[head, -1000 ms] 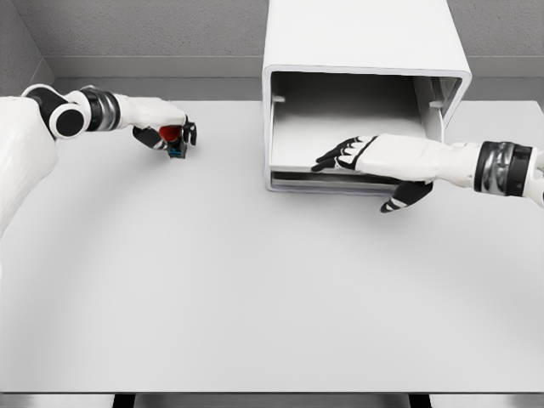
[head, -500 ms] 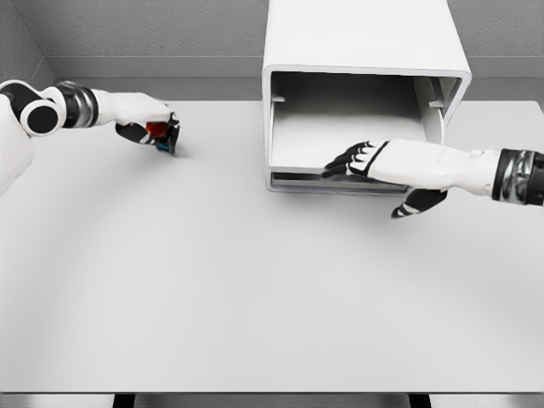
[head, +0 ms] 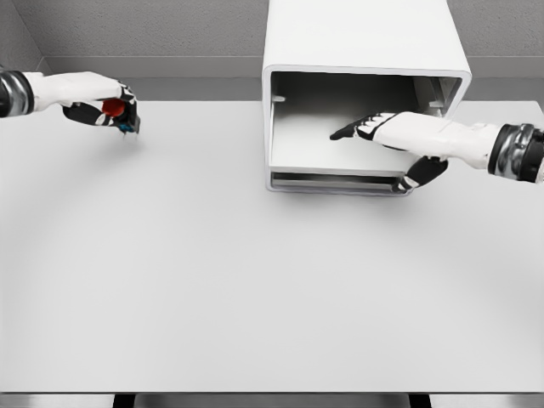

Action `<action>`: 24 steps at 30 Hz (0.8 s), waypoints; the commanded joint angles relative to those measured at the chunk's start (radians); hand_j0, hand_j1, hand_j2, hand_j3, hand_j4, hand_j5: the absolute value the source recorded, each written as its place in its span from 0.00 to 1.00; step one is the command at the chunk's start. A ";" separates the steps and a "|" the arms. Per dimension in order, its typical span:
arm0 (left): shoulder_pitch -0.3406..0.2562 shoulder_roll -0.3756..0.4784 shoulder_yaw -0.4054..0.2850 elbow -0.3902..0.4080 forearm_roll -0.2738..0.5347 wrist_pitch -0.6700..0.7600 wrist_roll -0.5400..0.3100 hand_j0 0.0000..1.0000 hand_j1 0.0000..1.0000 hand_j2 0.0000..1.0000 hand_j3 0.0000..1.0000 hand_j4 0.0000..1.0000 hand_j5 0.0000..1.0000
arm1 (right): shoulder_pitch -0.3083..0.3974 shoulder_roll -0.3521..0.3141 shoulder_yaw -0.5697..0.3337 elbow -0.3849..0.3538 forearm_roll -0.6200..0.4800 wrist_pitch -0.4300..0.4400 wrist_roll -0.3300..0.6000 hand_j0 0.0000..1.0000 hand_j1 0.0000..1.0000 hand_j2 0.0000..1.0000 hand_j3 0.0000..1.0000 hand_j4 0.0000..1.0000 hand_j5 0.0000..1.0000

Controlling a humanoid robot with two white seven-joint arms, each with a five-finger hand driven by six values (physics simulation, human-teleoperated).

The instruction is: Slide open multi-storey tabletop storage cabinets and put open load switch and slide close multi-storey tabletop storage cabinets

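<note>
Head view: left hand point(head: 102, 100) clamping red switch point(head: 116, 109), now carrying it further left, away from cabinet point(head: 365, 51). Right hand point(head: 395, 136), fingers spread, rising into open drawer point(head: 336, 153) above worktop point(head: 255, 289). Placement still pending.

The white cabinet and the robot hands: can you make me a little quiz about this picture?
1. True or false: the left hand holds the small red and black load switch.
2. Where is the right hand?
A. flat on the grey table
B. reaching into the open front of the white box-shaped storage cabinet
C. on top of the cabinet
3. Fill in: the switch is far to the ____ of the cabinet in the picture.

Key: 1 true. 2 B, its fingers stretch over the inner shelf. 3 left.
</note>
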 commanded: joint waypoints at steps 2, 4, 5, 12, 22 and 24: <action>0.003 0.041 0.000 -0.131 0.061 0.004 0.001 0.42 0.42 0.42 0.42 0.42 0.42 | 0.002 -0.003 0.021 0.004 0.024 0.007 0.000 1.00 1.00 1.00 1.00 1.00 1.00; 0.003 0.049 0.000 -0.180 0.063 0.004 0.001 0.42 0.42 0.42 0.42 0.42 0.42 | 0.005 -0.004 0.021 0.003 0.028 0.005 0.000 1.00 1.00 1.00 1.00 1.00 1.00; 0.011 0.064 -0.001 -0.217 0.063 0.004 0.002 0.42 0.42 0.42 0.42 0.42 0.42 | 0.006 -0.006 0.021 -0.002 0.028 0.002 0.000 1.00 1.00 1.00 1.00 1.00 1.00; 0.034 0.175 -0.004 -0.401 0.127 0.004 0.004 0.42 0.42 0.42 0.42 0.42 0.42 | 0.046 -0.038 0.018 -0.057 0.035 -0.007 0.000 1.00 1.00 1.00 1.00 1.00 1.00; 0.060 0.342 -0.035 -0.622 0.267 0.004 0.004 0.43 0.43 0.43 0.43 0.43 0.43 | 0.080 -0.099 -0.045 -0.080 0.030 -0.061 0.000 1.00 1.00 1.00 1.00 1.00 1.00; 0.060 0.344 -0.035 -0.626 0.277 0.004 0.005 0.43 0.43 0.43 0.43 0.43 0.43 | 0.097 -0.101 -0.056 -0.085 0.028 -0.067 0.000 1.00 1.00 1.00 1.00 1.00 1.00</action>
